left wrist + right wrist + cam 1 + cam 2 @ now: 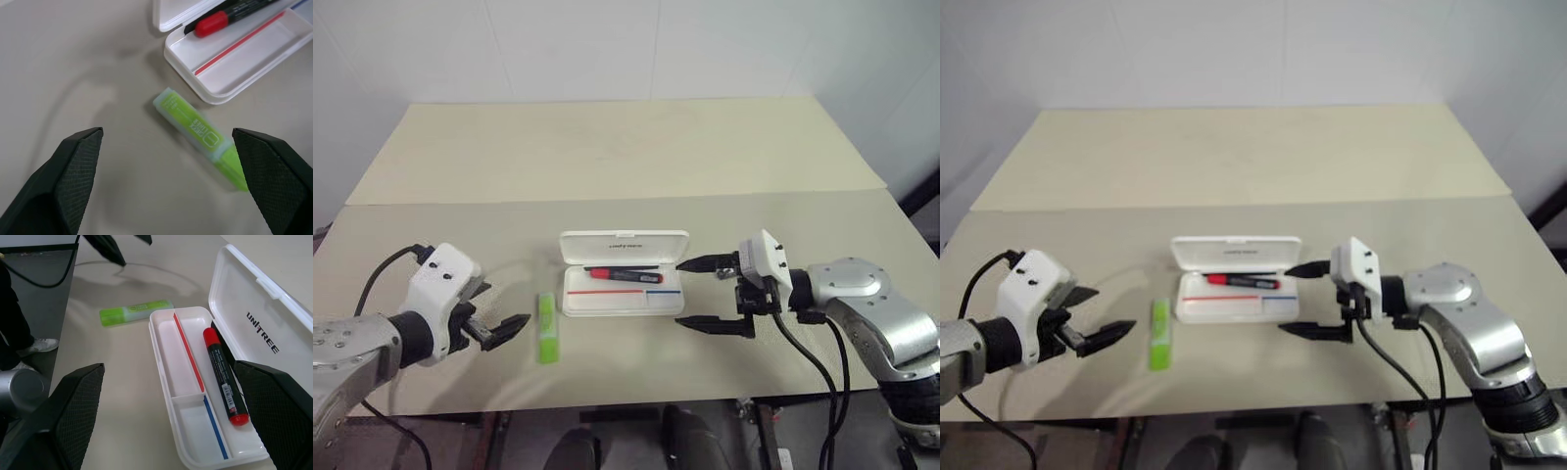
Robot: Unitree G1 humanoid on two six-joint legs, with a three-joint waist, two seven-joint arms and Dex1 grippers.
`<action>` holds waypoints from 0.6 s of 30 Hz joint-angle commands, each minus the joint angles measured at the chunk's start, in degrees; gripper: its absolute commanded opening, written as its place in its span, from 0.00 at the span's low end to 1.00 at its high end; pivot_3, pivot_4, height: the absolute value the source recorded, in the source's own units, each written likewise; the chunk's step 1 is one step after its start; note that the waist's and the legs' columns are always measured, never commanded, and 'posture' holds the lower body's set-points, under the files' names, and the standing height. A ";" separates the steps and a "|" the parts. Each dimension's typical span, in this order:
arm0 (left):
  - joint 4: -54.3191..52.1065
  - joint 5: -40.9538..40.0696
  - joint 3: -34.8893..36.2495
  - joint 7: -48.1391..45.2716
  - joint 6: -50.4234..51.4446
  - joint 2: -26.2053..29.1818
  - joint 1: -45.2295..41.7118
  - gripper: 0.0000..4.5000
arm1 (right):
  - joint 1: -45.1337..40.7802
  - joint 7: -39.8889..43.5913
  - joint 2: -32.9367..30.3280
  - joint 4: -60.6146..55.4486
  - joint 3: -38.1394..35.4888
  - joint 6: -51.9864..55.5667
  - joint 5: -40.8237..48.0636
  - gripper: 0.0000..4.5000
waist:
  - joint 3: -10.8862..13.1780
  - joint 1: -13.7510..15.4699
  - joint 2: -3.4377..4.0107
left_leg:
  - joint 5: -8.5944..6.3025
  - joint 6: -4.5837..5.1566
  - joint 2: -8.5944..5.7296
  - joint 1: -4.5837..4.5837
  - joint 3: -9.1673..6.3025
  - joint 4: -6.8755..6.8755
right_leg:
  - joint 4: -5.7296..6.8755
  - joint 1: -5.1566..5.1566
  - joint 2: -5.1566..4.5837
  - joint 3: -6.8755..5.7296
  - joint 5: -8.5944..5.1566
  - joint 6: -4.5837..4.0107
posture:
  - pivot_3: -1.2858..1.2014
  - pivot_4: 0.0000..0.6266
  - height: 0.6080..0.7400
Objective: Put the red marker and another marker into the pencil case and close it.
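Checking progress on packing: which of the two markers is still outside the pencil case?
The green highlighter. It lies on the table left of the open pencil case, near the left gripper; the red marker already lies inside the case.

A pale beige table (607, 157), crossed by a seam, is seen bearing an open white pencil case (624, 287) near its front edge, with a lime-green highlighter (547, 328) laid just beside the case's left end.
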 commanded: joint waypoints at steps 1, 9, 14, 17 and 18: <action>-2.14 -0.32 -0.55 4.99 0.55 -1.09 1.47 1.00 | -1.35 1.26 0.41 0.08 0.05 -1.21 -0.32 1.00 | -0.01 0.04 -0.01 | 0.00 -0.02 0.01 0.00 -0.01 0.00 | 0.00 0.00 0.00 -0.01 -0.01 -0.02 | 0.52 0.24 1.00; -0.91 -3.10 -4.56 14.59 0.55 -5.97 2.04 1.00 | -1.15 2.24 0.29 0.02 -0.40 -0.41 -0.04 1.00 | -0.02 0.14 -0.02 | -0.01 -0.05 0.00 0.00 -0.06 -0.01 | -0.02 0.01 -0.02 -0.01 -0.04 -0.07 | 0.52 0.24 1.00; 0.00 -6.01 -7.89 19.30 0.55 -8.47 0.28 1.00 | 0.93 2.82 -0.32 -1.93 -1.19 0.50 1.61 1.00 | -0.02 0.23 -0.03 | -0.01 -0.06 0.02 0.00 -0.06 -0.01 | -0.03 0.01 -0.01 -0.02 -0.04 -0.07 | 0.52 0.24 1.00; 0.97 -7.75 -9.90 22.40 0.55 -9.98 -0.53 1.00 | 2.03 2.41 -0.07 -2.97 -1.20 0.73 1.97 1.00 | -0.03 0.20 -0.04 | -0.01 -0.06 0.01 0.01 -0.07 -0.01 | -0.09 0.02 -0.01 -0.01 -0.04 -0.07 | 0.52 0.24 1.00; 1.64 -8.19 -11.11 23.93 0.55 -10.41 -0.78 1.00 | 2.34 1.37 0.83 -2.69 -1.37 0.16 1.62 1.00 | -0.03 0.20 -0.04 | -0.01 -0.06 0.00 0.01 -0.07 -0.01 | -0.09 0.02 -0.02 -0.01 -0.04 -0.07 | 0.52 0.24 1.00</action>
